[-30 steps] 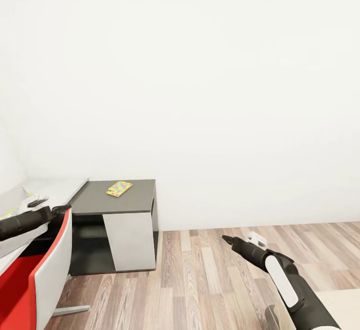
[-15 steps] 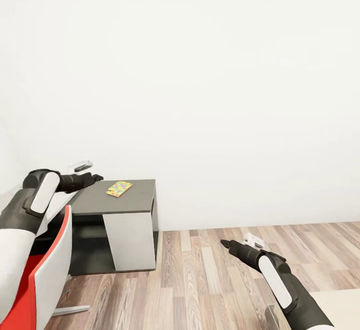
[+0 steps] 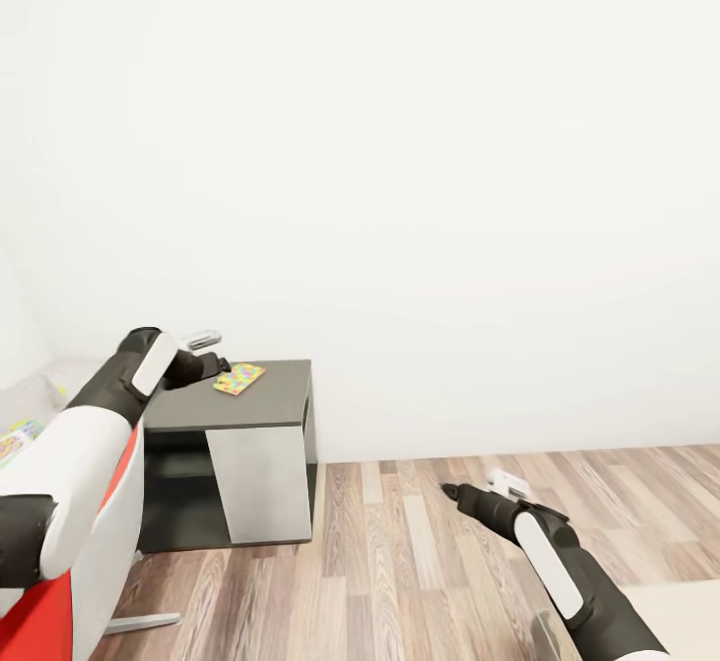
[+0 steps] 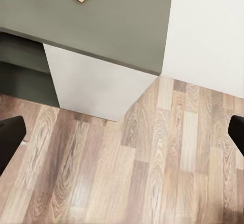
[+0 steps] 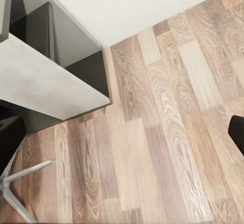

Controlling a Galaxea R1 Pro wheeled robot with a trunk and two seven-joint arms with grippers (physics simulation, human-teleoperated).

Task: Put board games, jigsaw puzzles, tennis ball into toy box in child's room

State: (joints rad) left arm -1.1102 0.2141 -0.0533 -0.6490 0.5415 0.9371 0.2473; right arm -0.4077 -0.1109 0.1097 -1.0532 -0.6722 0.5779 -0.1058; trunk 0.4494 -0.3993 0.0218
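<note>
1. The black left gripper [image 3: 212, 365], fingers spread wide and empty, hovers well short of the thin multicoloured jigsaw puzzle [image 3: 239, 377] on the low dark grey desk [image 3: 270, 403].
2. Step: reaching for it; next, lower and close.
3. The black right gripper [image 3: 452, 489] hangs over the wood plank floor [image 3: 400, 561], fingers wide, empty.

Puzzle [image 3: 239, 377] on low desk [image 3: 270, 403], chair [image 3: 100, 541] to its left.

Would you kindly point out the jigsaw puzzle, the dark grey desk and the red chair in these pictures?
jigsaw puzzle [image 3: 239, 377]: head view, middle of its coloured top face.
dark grey desk [image 3: 268, 396]: head view, bare part of its top.
red chair [image 3: 45, 621]: head view, red inner side of its backrest.
</note>
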